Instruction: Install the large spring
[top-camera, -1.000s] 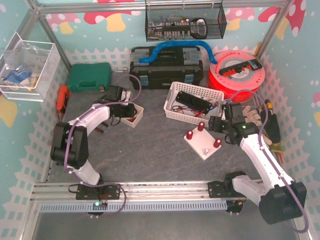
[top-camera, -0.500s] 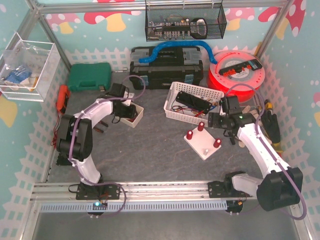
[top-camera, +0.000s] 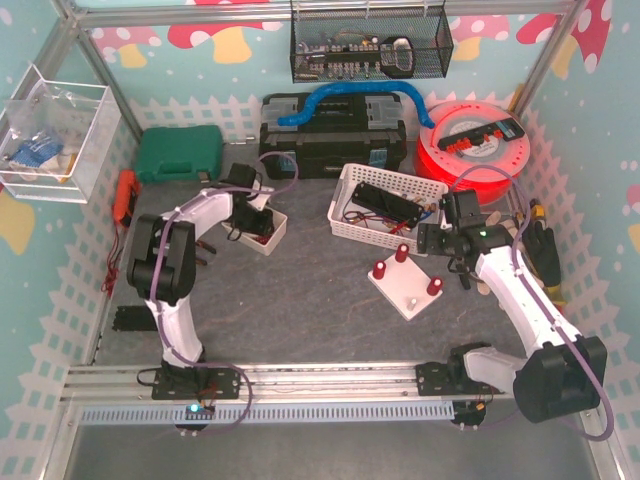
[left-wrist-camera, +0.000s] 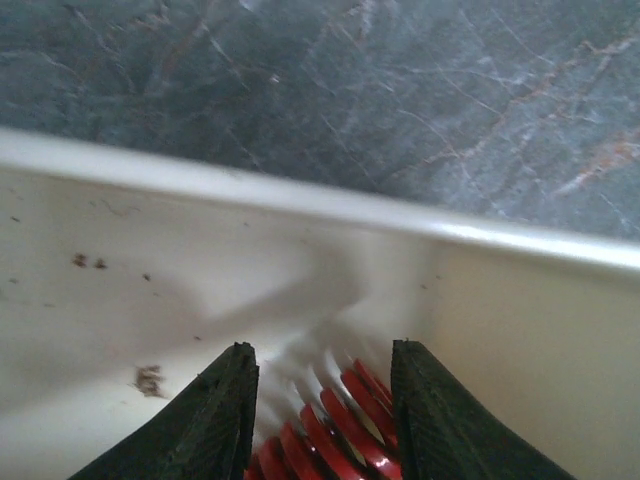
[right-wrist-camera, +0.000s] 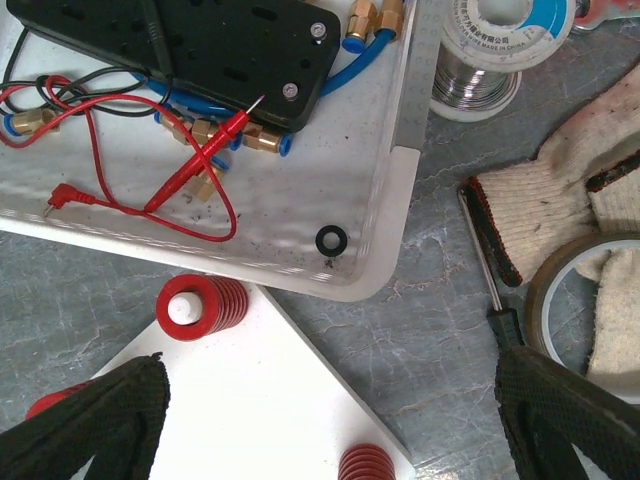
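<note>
A small white bin (top-camera: 276, 232) stands at the left middle of the table, and my left gripper (top-camera: 254, 221) reaches into it. In the left wrist view my left gripper (left-wrist-camera: 322, 400) has its black fingers part open on either side of a red large spring (left-wrist-camera: 335, 430) against the bin wall (left-wrist-camera: 200, 270). A white peg plate (top-camera: 398, 290) holds three red springs and one bare white peg (top-camera: 410, 301). My right gripper (top-camera: 447, 246) hovers open and empty over the plate's far right edge. In the right wrist view my right gripper (right-wrist-camera: 330, 420) shows all three of the springs.
A white basket (top-camera: 344, 182) with a black box and red leads sits behind the plate. A black toolbox (top-camera: 335, 135), red reel (top-camera: 470, 145) and green case (top-camera: 178, 153) line the back. Gloves (right-wrist-camera: 560, 200), a tape roll (right-wrist-camera: 545, 290), a screwdriver (right-wrist-camera: 490, 270) and a solder spool (right-wrist-camera: 480, 60) lie right.
The left arm's elbow has swung right and back while its gripper stays in the bin. The right gripper moved slightly back and left, then held still.
</note>
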